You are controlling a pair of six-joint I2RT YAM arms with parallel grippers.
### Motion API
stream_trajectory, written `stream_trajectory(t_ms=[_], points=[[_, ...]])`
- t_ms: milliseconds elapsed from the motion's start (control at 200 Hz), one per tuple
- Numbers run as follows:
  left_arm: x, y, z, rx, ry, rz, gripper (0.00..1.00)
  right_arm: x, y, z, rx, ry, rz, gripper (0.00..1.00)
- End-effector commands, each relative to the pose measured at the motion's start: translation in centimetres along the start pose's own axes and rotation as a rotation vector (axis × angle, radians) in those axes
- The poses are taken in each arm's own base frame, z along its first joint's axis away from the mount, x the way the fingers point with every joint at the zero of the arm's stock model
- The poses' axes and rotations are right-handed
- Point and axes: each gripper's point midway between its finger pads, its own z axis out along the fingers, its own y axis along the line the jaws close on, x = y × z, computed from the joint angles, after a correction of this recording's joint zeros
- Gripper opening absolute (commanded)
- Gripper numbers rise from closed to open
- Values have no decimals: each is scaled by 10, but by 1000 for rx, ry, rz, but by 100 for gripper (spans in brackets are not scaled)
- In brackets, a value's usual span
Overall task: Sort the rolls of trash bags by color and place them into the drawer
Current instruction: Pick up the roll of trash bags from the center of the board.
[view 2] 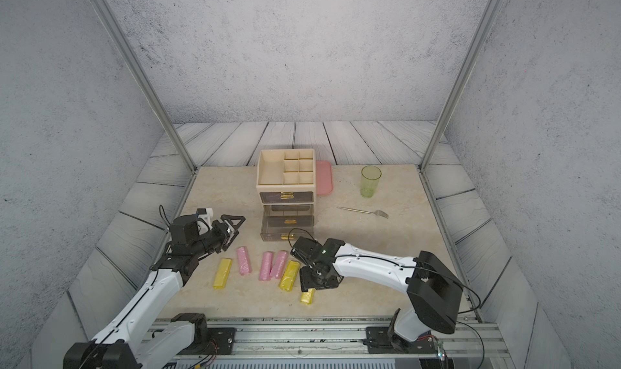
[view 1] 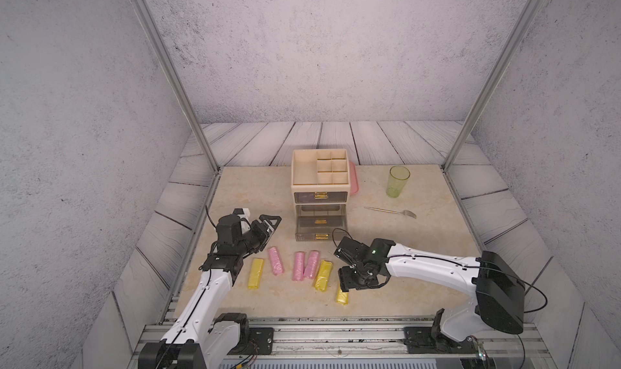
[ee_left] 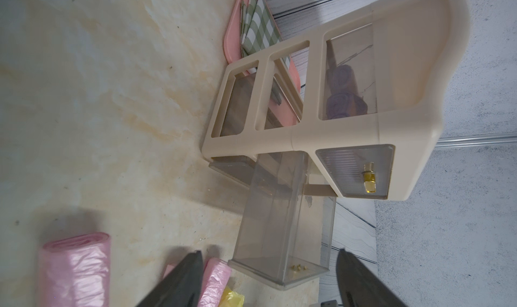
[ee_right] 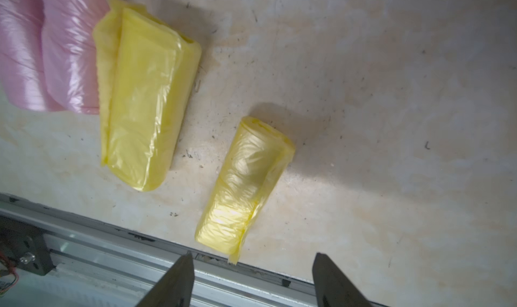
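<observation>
- The tabletop [view 1: 255, 195], pale marbled stone, carries everything.
- The cream drawer unit [view 1: 304, 172] stands upright at mid-width, toward the back. Its top drawer [view 1: 319, 194] is shut and the middle drawer is pulled forward. In the left wrist view one clear drawer [ee_left: 282, 221] reaches far out.
- The left end effector [view 1: 273, 227] hovers above the tabletop, left of the drawer unit, with its fingers spread wide and holding nothing.
- The right end effector [ee_right: 253, 263] points down near the front edge, fingers spread and empty. It sits over one end of the small yellow roll [ee_right: 243, 185] without touching it.
- A pink tray [view 1: 353, 182] lies flat behind the drawer unit's right side, with a green checked cloth [ee_left: 260, 25] on it.
- A green cup [view 1: 398, 182] stands upright, well to the right of the drawer unit.
- Purple rolls [ee_left: 342, 95] lie inside the top drawer, seen through its clear side.
- The other rolls lie on the tabletop in front of the drawer unit. From the left these are a flat yellow roll [view 1: 255, 273], a first pink roll [view 1: 276, 261], then a second pink roll [view 1: 298, 266] touching a third pink roll [view 1: 311, 264]. A middle yellow roll [view 1: 323, 276] rests against that third one.
- A fork [view 1: 391, 212] lies flat in front of the cup.
</observation>
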Motion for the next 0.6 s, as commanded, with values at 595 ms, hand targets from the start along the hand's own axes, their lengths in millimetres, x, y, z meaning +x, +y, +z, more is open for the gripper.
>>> stream_trajectory(t_ms=[595], points=[[8,1,-1,33,30,-5,80,6,7,56,98,103,-63,36]])
